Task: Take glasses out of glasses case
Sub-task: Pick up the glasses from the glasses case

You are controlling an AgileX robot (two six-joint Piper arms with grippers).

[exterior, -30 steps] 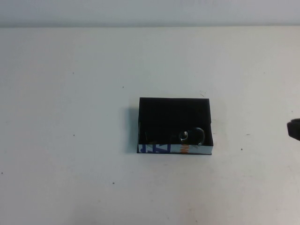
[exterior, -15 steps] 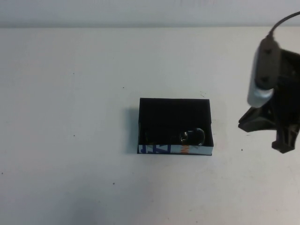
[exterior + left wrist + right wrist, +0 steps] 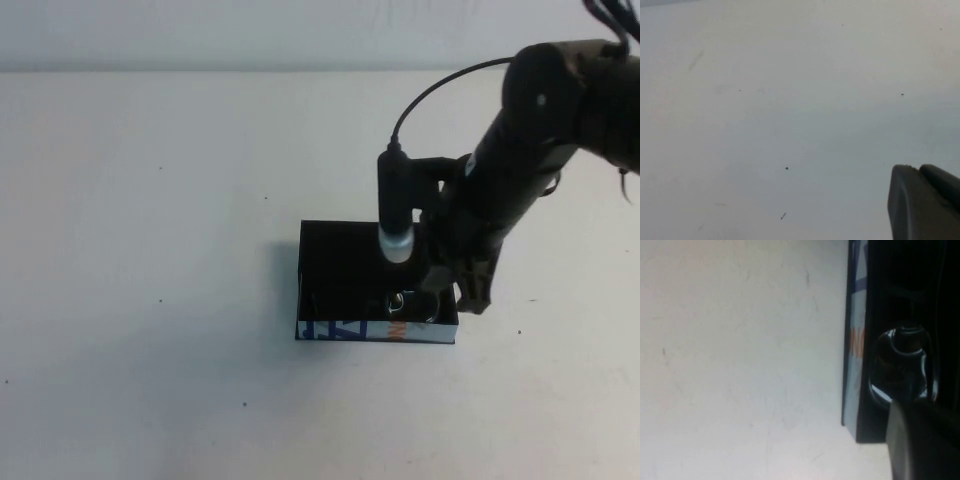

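Right gripper (image 3: 440,295) now swung in over shallow black rectangular glasses case (image 3: 340,262), above dark plastic-framed glasses (image 3: 902,365); finger state unclear. Pick about to begin. Left gripper (image 3: 925,202) parked over white table (image 3: 790,100), state likewise unclear.

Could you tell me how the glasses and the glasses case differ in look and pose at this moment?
The glasses are small with shiny rounded lenses; the glasses case is a larger, matte rectangular box. The glasses lie inside along the near side; the case rests on the table. The case's near side is white and blue; the glasses are all dark. The right gripper hovers above both; the left gripper is elsewhere.
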